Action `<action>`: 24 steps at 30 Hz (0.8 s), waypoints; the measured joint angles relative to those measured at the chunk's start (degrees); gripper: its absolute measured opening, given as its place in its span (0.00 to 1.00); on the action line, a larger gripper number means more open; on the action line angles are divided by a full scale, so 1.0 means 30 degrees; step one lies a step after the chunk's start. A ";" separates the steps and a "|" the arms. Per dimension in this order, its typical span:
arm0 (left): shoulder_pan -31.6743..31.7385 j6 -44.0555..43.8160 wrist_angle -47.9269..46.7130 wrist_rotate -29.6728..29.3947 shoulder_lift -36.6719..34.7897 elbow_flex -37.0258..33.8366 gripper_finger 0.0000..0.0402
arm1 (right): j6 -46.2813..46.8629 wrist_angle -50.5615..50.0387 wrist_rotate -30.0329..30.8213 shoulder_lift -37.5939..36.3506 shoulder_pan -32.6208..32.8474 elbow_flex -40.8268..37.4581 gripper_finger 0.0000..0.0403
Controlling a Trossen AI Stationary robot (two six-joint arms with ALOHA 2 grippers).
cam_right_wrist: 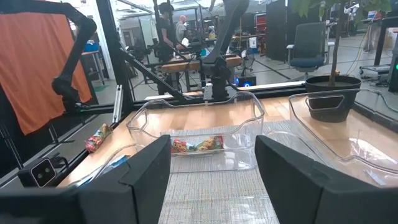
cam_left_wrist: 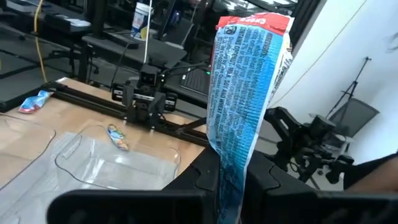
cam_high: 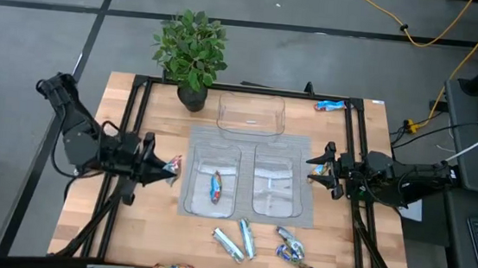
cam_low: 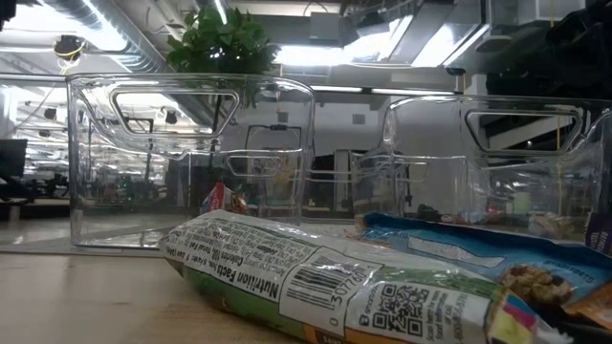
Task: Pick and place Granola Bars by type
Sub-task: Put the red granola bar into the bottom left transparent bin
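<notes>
From above, the left hand point(cam_high: 169, 168) pinches a blue-and-red granola bar point(cam_high: 173, 165) just left of the left tray point(cam_high: 195, 201), which holds another bright bar point(cam_high: 216, 186). The right hand point(cam_high: 316, 170), fingers spread and empty, waits beside the right tray point(cam_high: 302, 192). Loose bars point(cam_high: 234, 240) lie along the table's point(cam_high: 110, 218) front edge; one lies at the far right corner point(cam_high: 329, 105). At table height, a pale green bar point(cam_low: 316, 277) fills the foreground before the clear trays. The left wrist camera shows the held bar point(cam_left_wrist: 245, 99) upright between its fingers. The right wrist camera looks over a tray holding one bar point(cam_right_wrist: 197, 145).
</notes>
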 joint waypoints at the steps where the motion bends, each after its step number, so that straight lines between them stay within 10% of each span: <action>1: 0.0392 0.0012 -0.0093 0.0467 0.0000 0.0000 0.06 | 0.0006 0.0000 0.0000 0.0000 0.0007 -0.0001 0.58; 24: 1.1205 0.2798 -0.8913 1.1917 0.3612 0.7140 0.06 | 0.0018 0.0000 0.0000 0.0000 0.0007 -0.0006 0.58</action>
